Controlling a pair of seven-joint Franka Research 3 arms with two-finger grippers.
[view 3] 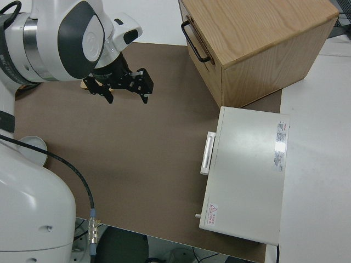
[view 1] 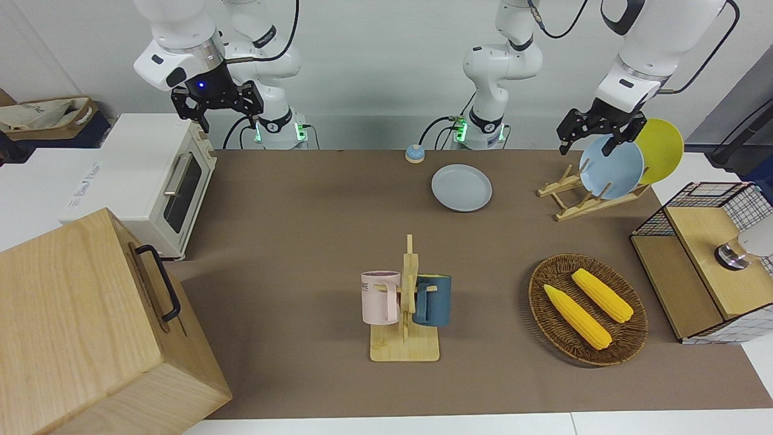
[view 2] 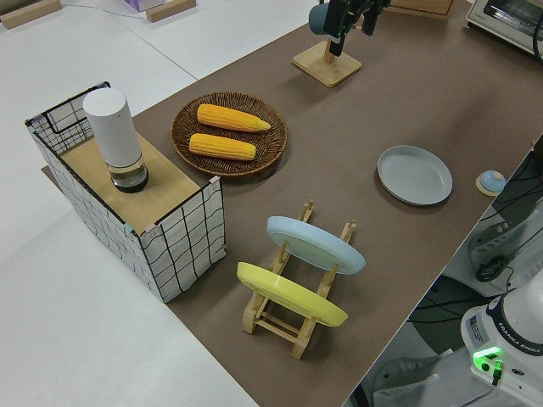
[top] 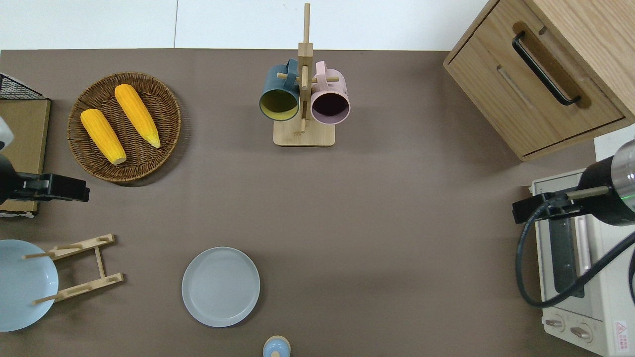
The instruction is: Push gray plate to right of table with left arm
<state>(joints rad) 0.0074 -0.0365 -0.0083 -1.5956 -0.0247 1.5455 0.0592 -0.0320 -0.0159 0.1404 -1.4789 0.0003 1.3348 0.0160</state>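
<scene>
The gray plate (view 1: 461, 188) lies flat on the brown table (view 1: 290, 241), close to the robots' edge; it also shows in the overhead view (top: 221, 286) and in the left side view (view 2: 415, 175). My left gripper (view 1: 587, 147) is open and empty, up in the air. In the overhead view the left gripper (top: 79, 188) is over the table between the corn basket and the plate rack, well toward the left arm's end from the gray plate. My right gripper (view 1: 220, 115) is open and parked.
A wooden rack (view 1: 580, 202) holds a light blue plate (view 1: 611, 167) and a yellow plate (view 1: 661, 150). Also here: a basket of corn (view 1: 587, 309), a mug stand (view 1: 406, 314), a bell (view 1: 414, 153), a toaster oven (view 1: 154, 181), a wooden box (view 1: 78, 326) and a wire shelf (view 1: 706, 260).
</scene>
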